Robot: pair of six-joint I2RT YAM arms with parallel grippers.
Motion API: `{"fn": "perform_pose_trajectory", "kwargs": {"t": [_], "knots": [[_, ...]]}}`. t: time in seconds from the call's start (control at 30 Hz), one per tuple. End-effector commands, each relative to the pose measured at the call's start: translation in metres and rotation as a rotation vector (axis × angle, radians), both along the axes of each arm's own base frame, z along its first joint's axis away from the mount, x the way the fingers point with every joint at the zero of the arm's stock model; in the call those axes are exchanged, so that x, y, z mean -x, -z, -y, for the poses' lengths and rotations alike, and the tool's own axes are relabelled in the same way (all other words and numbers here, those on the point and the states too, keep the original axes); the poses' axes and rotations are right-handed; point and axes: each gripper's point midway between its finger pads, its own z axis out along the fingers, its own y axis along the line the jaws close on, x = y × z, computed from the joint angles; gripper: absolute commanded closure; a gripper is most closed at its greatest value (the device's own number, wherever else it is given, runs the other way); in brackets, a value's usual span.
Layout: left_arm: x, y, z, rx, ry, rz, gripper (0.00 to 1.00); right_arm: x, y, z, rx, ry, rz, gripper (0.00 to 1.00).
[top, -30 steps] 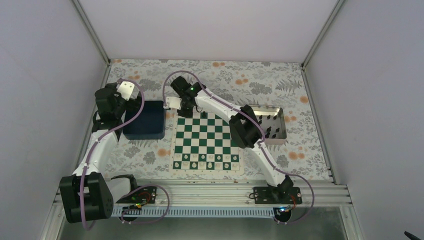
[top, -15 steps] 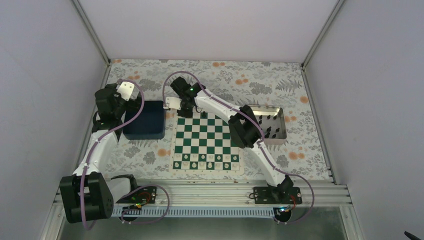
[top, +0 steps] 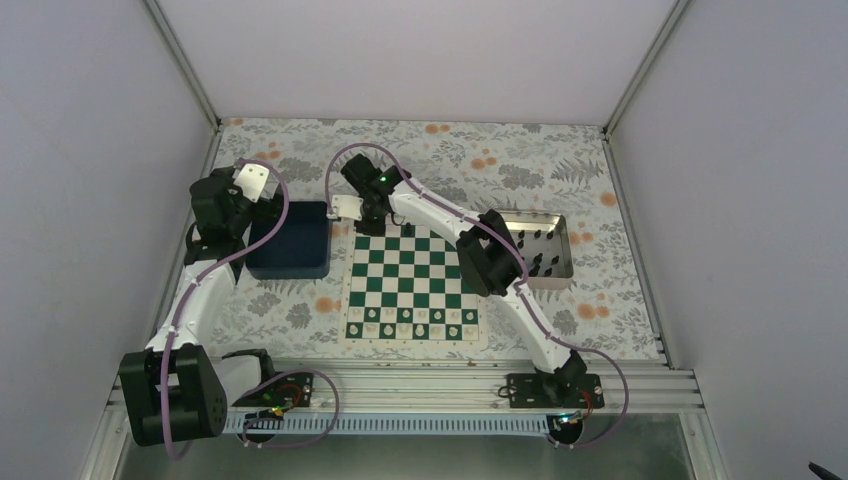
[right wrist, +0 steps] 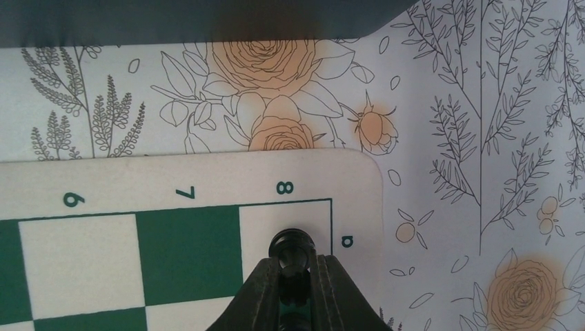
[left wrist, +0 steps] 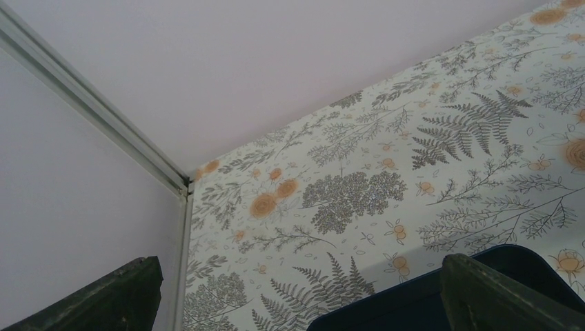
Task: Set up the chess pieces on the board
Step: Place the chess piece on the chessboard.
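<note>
1. The right gripper (right wrist: 293, 286) had its fingers closed on a black chess piece (right wrist: 292, 247), whose round base showed just beyond the tips. I could not tell which kind of piece it was.

2. The piece stood upright, its long axis in line with the fingers and pointing down at the board (right wrist: 186, 176).

3. It sat over the white corner square at the board's far left corner, where the border marks "8" and "a" meet. The base lay close to the middle of that square. Whether its base already touched the square was not clear.

4. From above, the right arm stretched across the board (top: 400, 285) to that corner, with the right gripper (top: 368, 225) just beside the blue bin (top: 290, 240).

5. The left gripper (top: 268, 208) hovered over the bin's far left side, its fingers (left wrist: 103, 296) spread wide and holding nothing. It was near that corner, but the right arm had the piece.

6. More black pieces (top: 540, 262) waited in the metal tray (top: 530, 214) off the board's right edge. One more (top: 408, 231) stood on the far row, and white pieces (top: 410, 318) filled the near rows.

7. My judgement: the placing turned on a straight descent and a clean release, centring the piece in the corner square.
</note>
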Motion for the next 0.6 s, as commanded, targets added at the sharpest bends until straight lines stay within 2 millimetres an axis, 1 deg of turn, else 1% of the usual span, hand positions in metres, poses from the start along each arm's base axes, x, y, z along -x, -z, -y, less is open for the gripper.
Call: {"fn": "perform_pose_trajectory", "kwargs": {"t": [0.0,0.23,0.33,0.43,0.57], "knots": [[0.000,-0.006,0.001,0.015,0.009,0.031,0.00,0.002,0.011,-0.002,0.006,-0.014,-0.022,0.90],[-0.001,-0.004,0.001,0.014,0.011,0.029,0.00,0.003,0.014,-0.002,0.011,-0.016,-0.025,0.89],[-0.001,-0.004,0.001,0.015,0.012,0.028,0.00,0.004,0.013,-0.002,0.012,-0.016,-0.027,0.86],[-0.001,-0.005,0.001,0.016,0.010,0.030,0.00,0.002,0.012,-0.002,0.010,-0.012,-0.019,0.80],[-0.001,-0.006,0.001,0.015,0.011,0.032,0.00,-0.003,0.000,-0.003,-0.012,-0.005,0.017,0.69]]}}
